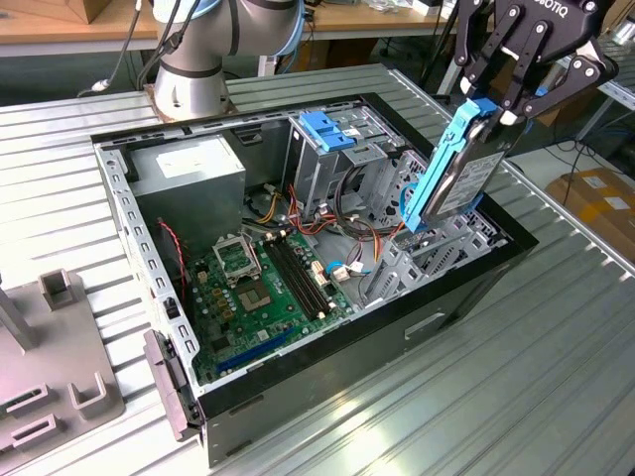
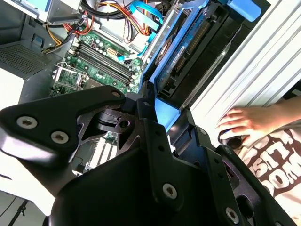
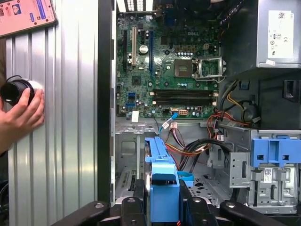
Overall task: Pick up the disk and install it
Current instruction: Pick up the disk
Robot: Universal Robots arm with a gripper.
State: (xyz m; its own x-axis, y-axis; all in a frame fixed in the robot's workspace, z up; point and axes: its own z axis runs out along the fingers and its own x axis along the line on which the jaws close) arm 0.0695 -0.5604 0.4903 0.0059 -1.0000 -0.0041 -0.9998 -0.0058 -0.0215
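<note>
Blue-framed disk [image 1: 466,169] is hanging on edge over the open case [image 1: 327,397]. The gripper [image 1: 493,107] is clamping its blue top end.

my gripper [image 1: 492,107] is matte black, built of flat link bars [image 2: 70,108] with rounded ends, pinned by round silver screws [image 2: 27,122]. white lettering [image 1: 549,7] runs across the housing just above the gripper. well away from the gripper, my arm's joint [image 1: 193,59] is a silver-grey cylinder with a pale blue ring [image 1: 210,8] and black cables [image 1: 167,35].
</note>
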